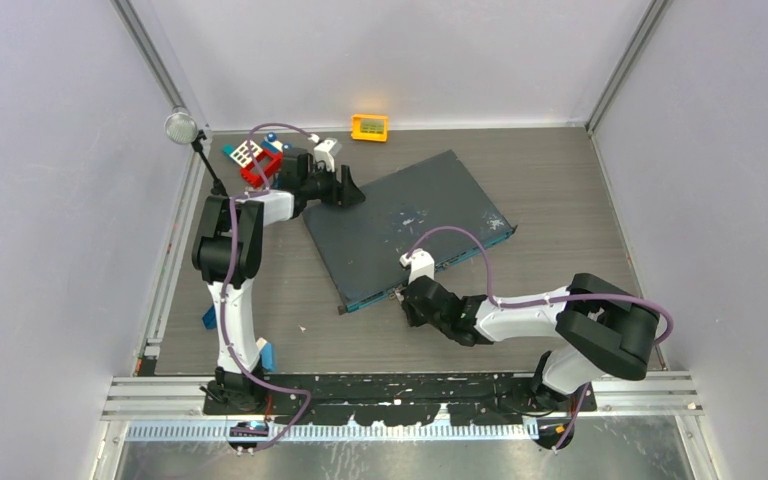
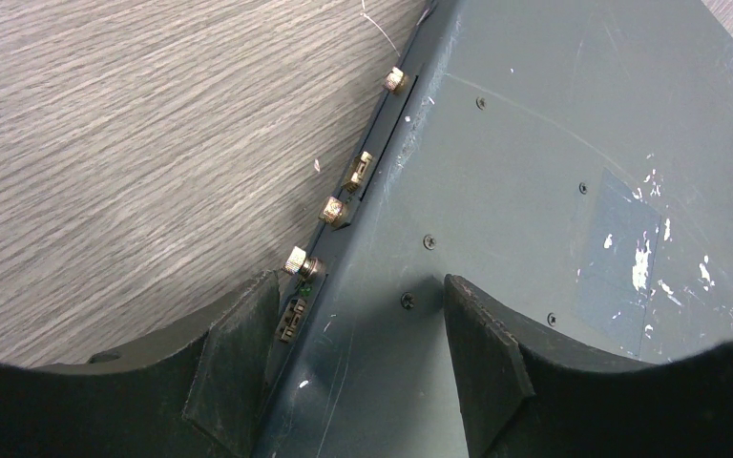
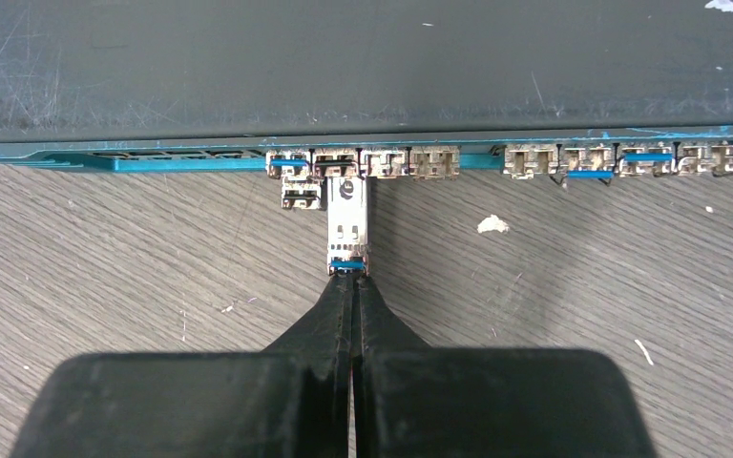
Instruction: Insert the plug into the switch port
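The switch is a flat dark-grey box [image 1: 410, 225] with white scuffs, lying at an angle mid-table. Its teal front face carries a row of ports [image 3: 410, 162]. A small metal plug [image 3: 348, 224] with a blue tab stands square to that face, its front end in the second port from the left. My right gripper [image 3: 351, 280] is shut, with its fingertips against the plug's back end; it also shows in the top view [image 1: 407, 290]. My left gripper [image 2: 353, 324] is open and straddles the switch's far-left rear edge [image 2: 534, 191], also visible in the top view [image 1: 345, 190].
A small orange-yellow box [image 1: 369, 127] sits at the back wall. A pile of red, blue and white toy pieces [image 1: 255, 160] lies behind the left arm. Brass thumbscrews [image 2: 332, 210] stick out of the switch's rear face. A small metal piece [image 3: 302, 196] sits just left of the plug.
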